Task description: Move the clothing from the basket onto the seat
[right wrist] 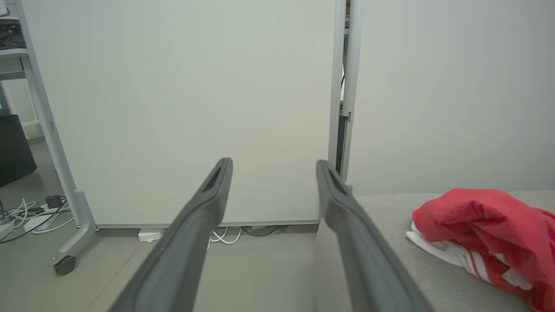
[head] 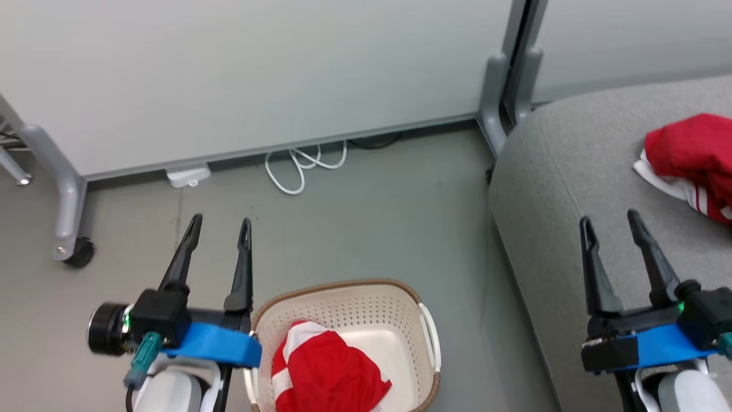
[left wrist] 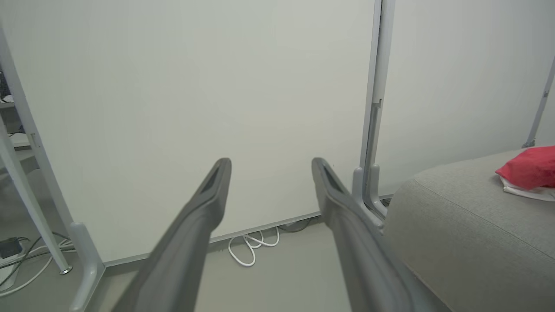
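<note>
The left gripper (head: 222, 220) and the right gripper (head: 609, 217) stand nearest, both with jaws spread wide and empty, the left above the floor (head: 372, 217) just left of the basket (head: 343, 284), the right above the seat (head: 572, 171). One red garment (head: 326, 372) lies bunched in the basket's left half. A second red garment (head: 692, 154) lies on the seat at the far right, white stripes showing.

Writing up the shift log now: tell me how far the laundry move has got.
Done: one red garment lies on the sofa seat. In hand: nothing; the left claw and the right claw are both open and empty. Left: another red garment sits in the basket and has yet to go onto the seat.
</note>
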### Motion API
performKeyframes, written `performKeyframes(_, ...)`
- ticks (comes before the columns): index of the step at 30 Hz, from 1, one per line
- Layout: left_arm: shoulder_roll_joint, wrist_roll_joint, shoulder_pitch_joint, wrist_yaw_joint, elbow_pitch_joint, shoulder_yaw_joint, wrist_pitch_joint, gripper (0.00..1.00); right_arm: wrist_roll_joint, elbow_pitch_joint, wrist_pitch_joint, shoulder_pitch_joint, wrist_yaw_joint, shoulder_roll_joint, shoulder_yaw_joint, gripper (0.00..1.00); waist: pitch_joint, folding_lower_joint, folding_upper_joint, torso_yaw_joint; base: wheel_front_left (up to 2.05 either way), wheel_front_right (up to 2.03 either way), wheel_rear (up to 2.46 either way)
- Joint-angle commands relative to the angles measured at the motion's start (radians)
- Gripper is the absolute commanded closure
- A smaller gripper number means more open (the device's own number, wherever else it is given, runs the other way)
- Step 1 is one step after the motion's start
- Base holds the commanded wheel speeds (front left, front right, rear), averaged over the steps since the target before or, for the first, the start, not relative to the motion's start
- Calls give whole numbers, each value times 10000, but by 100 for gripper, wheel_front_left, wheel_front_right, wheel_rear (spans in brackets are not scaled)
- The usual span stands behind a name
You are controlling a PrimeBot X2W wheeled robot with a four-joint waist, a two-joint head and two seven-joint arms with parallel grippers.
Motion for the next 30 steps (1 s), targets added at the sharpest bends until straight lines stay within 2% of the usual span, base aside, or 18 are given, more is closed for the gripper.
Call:
performKeyframes(1, -43, 65, 227, -42, -60, 143, -27, 0, -109, -14, -2, 238, 1, 81, -38, 0, -328, 3, -1, 276, 0, 0, 0)
performKeyframes(12, -470, 439, 1420, -336, -224, 969, -27, 0, -298, 133, -2, 948, 1, 495, -170, 0, -799, 3, -1, 696, 0, 0, 0)
performKeyframes(30, -748, 741, 1592, -636, 11, 1259, -27, 0, -249, 628, -2, 1215, 1, 668, -119, 0, -973, 3, -1, 946, 0, 0, 0)
